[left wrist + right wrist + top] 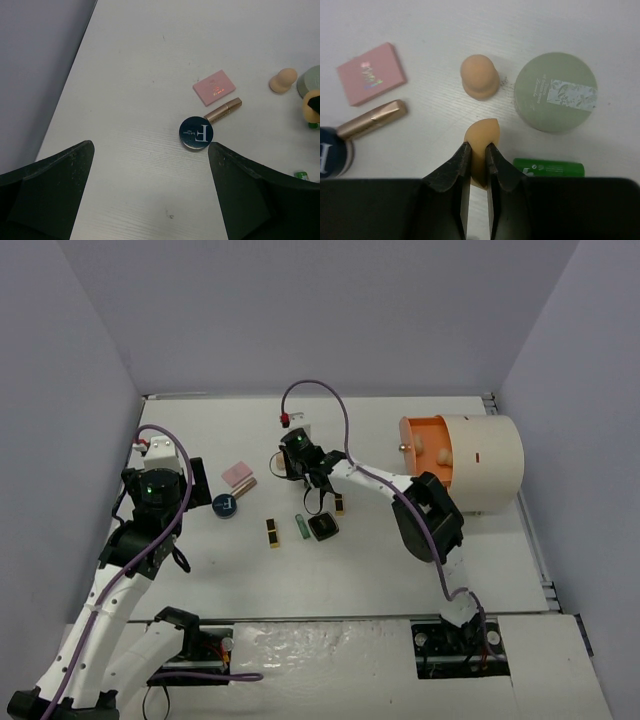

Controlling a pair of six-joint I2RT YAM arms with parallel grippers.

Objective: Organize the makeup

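Clamping a peach sponge (pixel 482 134), the right gripper (pixel 477 162) has both fingers (pixel 454 172) pressed flat vs. its sides. The sponge sits right betw. the tips. Its long axis runs in line w/ the fingers, pointed end away from the wrist, toward the top of the right wrist view. The rear half is hidden betw. the fingers, so can't tell if it touches the table (pixel 435 30).

Just beyond the tip is a second sponge (pixel 479 76), apart from the held one. To frame-right of that lies a round green compact (pixel 555 91), lid up. A green tube (pixel 549 167) lies just beside the frame-right finger, long axis across the frame, its near edge cut by the gripper body. On the frame-left side a rose-gold tube (pixel 372 118) lies slanted, w/ a pink palette (pixel 371 80) beyond it. A blue compact (pixel 330 157) is cut off at the frame edge.

The left gripper (pixel 150 147) has jaws wide apart w/ nothing betw. them. The blue compact lies ahead of it, nearer the frame-right finger, not touching.

In the top view the right wrist covers the held sponge & green compact. A black compact (pixel 322 528) lies just on the near side of the wrist. One lipstick (pixel 273 531) lies left of the green tube, long axis toward the arm bases. Another lipstick (pixel 340 504) is partly behind the arm. The cream drum (pixel 485 465) stands well apart, right.
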